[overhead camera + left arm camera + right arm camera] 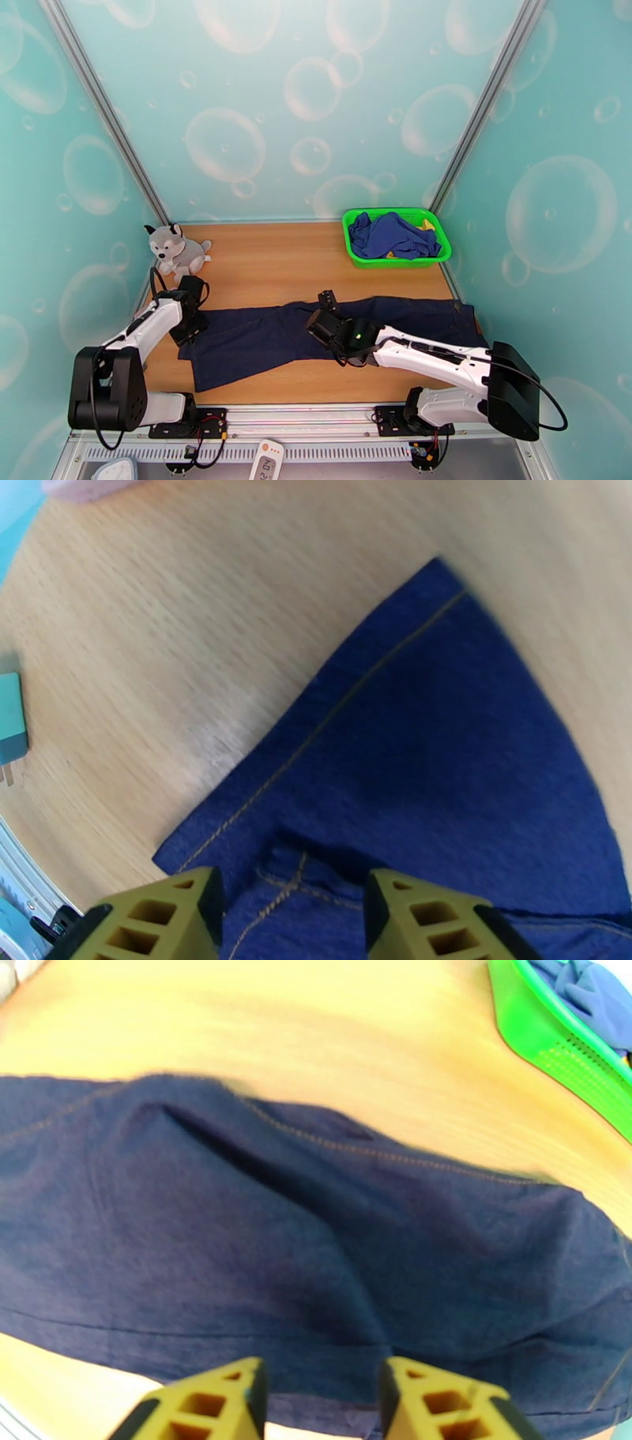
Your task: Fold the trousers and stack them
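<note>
The dark navy trousers (261,339) lie stretched left to right across the near half of the wooden table (268,260). My left gripper (190,326) sits low at their left end. In the left wrist view its yellow fingers (170,914) stand apart, open, with a stitched hem of the trousers (442,748) lying between and beyond the gripper (294,906). My right gripper (325,303) hovers over the middle of the garment. The right wrist view has it (320,1402) open just above a raised fold of the trousers (276,1236), gripping nothing.
A green basket (359,259) at the back right holds a brighter blue garment (391,235); its rim (553,1039) is in the right wrist view. A grey plush dog (175,249) sits at the back left. Teal walls close in three sides.
</note>
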Robot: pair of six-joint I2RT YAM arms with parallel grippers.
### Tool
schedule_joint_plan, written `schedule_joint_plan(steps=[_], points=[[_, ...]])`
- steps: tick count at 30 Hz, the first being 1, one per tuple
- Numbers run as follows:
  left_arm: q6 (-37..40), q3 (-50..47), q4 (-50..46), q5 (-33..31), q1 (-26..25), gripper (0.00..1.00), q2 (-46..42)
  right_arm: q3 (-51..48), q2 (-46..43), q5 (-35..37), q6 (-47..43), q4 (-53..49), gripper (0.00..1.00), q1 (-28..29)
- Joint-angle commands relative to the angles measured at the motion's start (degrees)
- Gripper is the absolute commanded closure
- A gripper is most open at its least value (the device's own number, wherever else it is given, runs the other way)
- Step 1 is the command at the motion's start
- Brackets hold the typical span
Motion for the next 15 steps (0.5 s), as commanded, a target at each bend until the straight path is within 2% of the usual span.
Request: schedule_joint_plan(steps=[1, 8, 12, 15], points=[[0.06, 0.85, 2.01, 1.53, -0.27, 0.53, 2.12, -1.73, -3.77, -4.27, -1.59, 3.52, 0.54, -4.45], [-0.55, 0.55, 2.07, 1.86, -1.58, 0.59, 3.66, -6.45, -10.42, -16.23, -7.91, 8.6, 0.54, -18.68], [-1.06, -0.71, 1.9, 1.76, -1.75, 0.79, 2.88, -6.22, -10.63, -17.86, -10.16, 8.89, 0.54, -21.85], [-1.37, -0.77, 1.68, 1.88, -2.12, 0.89, 1.88, -6.95, -10.11, -18.91, -10.53, 10.06, 0.54, -22.11]])
